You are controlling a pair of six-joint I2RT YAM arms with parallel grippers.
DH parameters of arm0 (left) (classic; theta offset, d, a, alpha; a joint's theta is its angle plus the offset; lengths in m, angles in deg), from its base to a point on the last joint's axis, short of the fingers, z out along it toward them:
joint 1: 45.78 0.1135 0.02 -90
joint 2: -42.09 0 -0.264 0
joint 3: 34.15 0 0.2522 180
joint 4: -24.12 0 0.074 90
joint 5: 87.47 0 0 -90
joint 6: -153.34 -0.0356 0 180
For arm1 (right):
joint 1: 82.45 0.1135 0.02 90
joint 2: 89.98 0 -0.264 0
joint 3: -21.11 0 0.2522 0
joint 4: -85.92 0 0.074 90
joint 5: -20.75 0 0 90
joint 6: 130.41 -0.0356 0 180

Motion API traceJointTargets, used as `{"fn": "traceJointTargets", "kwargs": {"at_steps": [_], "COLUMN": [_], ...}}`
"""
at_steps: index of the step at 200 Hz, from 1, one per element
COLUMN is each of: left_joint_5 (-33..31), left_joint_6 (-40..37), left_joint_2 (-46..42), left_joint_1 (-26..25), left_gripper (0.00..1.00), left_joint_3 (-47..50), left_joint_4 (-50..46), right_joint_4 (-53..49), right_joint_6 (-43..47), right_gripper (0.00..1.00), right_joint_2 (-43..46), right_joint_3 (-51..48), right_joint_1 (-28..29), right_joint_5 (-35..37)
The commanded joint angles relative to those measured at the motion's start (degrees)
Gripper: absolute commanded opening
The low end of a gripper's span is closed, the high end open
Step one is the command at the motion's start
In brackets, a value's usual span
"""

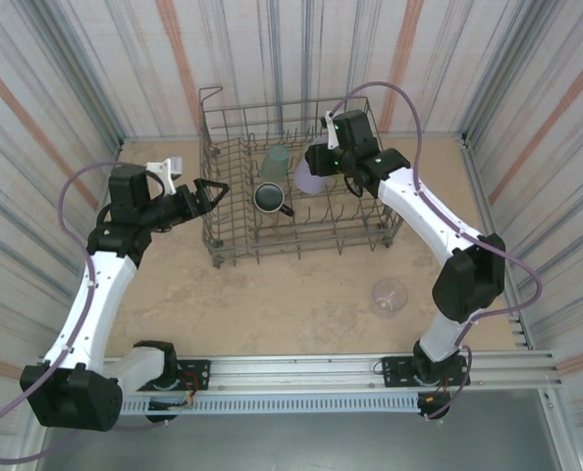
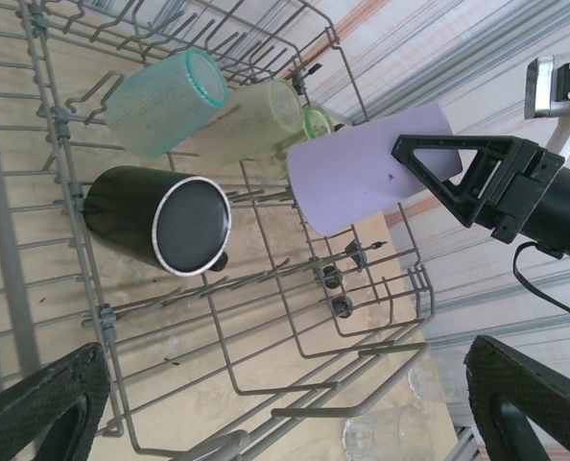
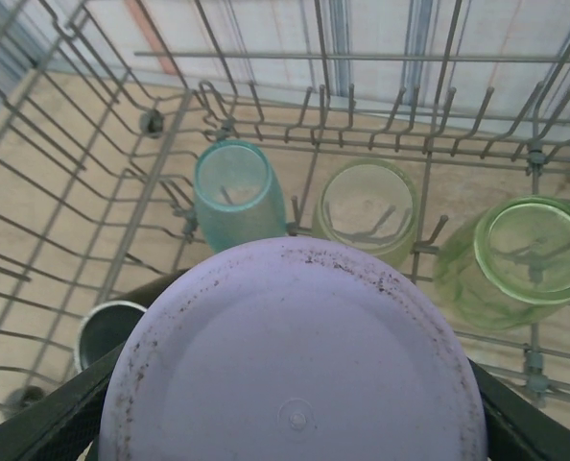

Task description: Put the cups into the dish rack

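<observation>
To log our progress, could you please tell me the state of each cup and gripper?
purple cup: held by the right gripper over the dish rack.
teal cup: in the rack.
pale green cup: in the rack.
bright green cup: in the rack.
black mug: in the rack, mouth up.
clear cup: on the table, outside the rack.
left gripper: open, empty, beside the rack.
right gripper: shut on the purple cup.

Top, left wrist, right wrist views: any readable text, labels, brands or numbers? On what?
No readable text in these views.
Purple cup: the base carries only a small round moulded mark, no letters.
Black mug, teal cup, green cup, dish rack: plain, no labels or numbers to be seen.
</observation>
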Motion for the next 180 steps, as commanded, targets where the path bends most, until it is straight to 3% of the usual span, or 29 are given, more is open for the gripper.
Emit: {"fn": "traceJointTargets", "kwargs": {"at_steps": [1, 180], "left_joint_5": [-0.6, 2.6], "left_joint_6": [-2.0, 0.7], "left_joint_2": [-1.4, -3.7], "left_joint_1": [0.8, 6.0], "left_gripper": [0.99, 0.99], "left_joint_3": [0.9, 4.2], "left_joint_4": [-2.3, -1.7], "right_joint_4": [-2.0, 7.8], "right_joint_6": [5.1, 7.2], "right_gripper": [0.44, 0.42], "right_joint_2": [-2.1, -8.6], "right_joint_3": [2.4, -2.6], "right_joint_1": [0.6, 2.0], "right_joint_5": [5.3, 7.5]}}
